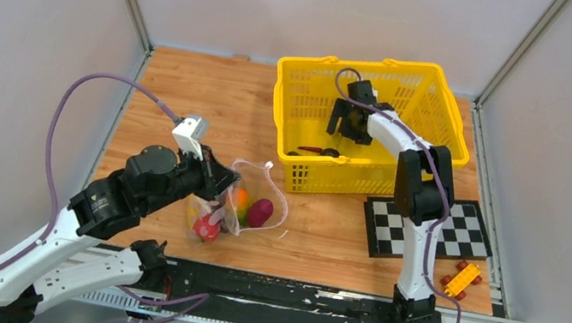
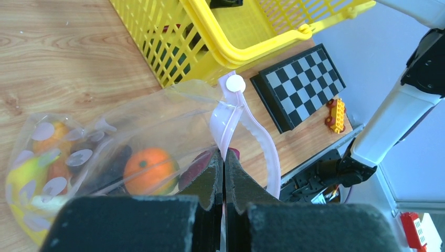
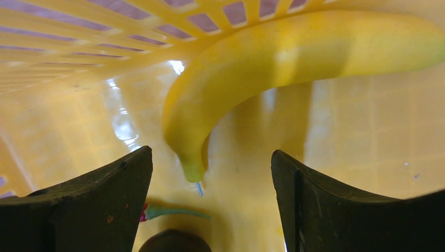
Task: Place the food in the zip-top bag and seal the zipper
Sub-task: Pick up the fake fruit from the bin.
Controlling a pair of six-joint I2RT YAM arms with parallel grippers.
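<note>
The clear dotted zip-top bag lies on the wooden table with its mouth open. It holds an orange fruit, a dark purple piece, a red piece and a yellow piece. My left gripper is shut on the bag's pink zipper strip, below the white tab. My right gripper is open inside the yellow basket, just above the yellow banana. A green-stemmed red piece and a dark round piece lie below it.
The yellow mesh basket stands at the back centre, with my right gripper inside it. A checkerboard mat lies to the right of the bag, and an orange toy car sits near the front right edge.
</note>
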